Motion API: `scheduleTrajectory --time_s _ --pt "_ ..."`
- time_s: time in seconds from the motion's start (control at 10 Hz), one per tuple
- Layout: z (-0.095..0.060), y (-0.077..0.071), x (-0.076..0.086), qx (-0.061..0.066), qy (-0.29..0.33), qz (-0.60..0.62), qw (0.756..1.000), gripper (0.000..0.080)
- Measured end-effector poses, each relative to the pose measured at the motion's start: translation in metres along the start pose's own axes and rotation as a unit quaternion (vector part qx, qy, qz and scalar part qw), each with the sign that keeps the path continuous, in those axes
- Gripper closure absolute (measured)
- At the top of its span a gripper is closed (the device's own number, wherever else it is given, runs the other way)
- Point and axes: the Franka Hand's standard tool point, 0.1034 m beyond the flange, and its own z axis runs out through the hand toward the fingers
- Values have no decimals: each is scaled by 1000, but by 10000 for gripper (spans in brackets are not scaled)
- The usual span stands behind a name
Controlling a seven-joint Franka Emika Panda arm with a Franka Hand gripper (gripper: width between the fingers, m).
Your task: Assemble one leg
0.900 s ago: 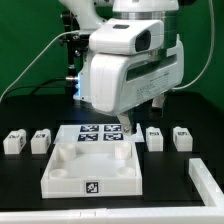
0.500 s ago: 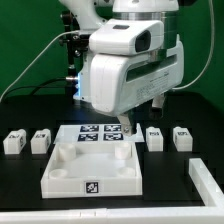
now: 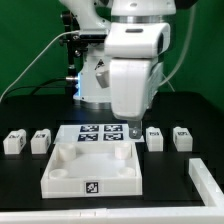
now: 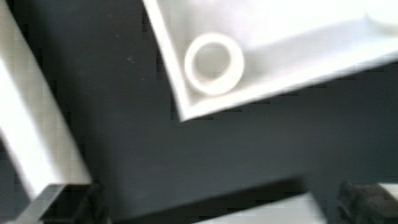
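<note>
The end effector (image 3: 133,128), fingers apart and empty, hangs above the bare worktop just right of the tray's (image 3: 60,178) front right corner, probably lining up for the nearest leg (image 3: 154,138), which lies well behind it on the worktop (image 3: 20,187).

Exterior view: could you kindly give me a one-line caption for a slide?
Pincer hovers by the tray's front right corner, two legs lying on each side.

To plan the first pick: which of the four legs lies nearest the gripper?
The leg on the inner side of the pair at the exterior view's right, next to the tray. The gripper hangs well in front of it; the other three lie farther off.
</note>
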Motion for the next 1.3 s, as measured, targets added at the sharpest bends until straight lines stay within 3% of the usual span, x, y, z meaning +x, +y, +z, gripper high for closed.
scheduleTrajectory --time_s 0.1,0.3,0.4,0.8,0.9,1.0,1.1,1.2,1.3 --pt "8 -22 -17 4 -1 -70 998 150" --pt "7 -27 -43 13 -2 -188 982 150" --pt "8 -27 -44 14 -6 -236 972 150" --pt "10 -29 -45 16 -6 -222 975 150" --pt "19 -46 -54 18 -4 -194 981 150" --pt "35 -84 -70 46 -7 -163 985 150" --pt "47 -102 -80 65 -6 -156 986 150" --pt "57 -112 -85 78 -5 -147 986 150" --pt "67 -117 -90 78 -1 -151 985 150"
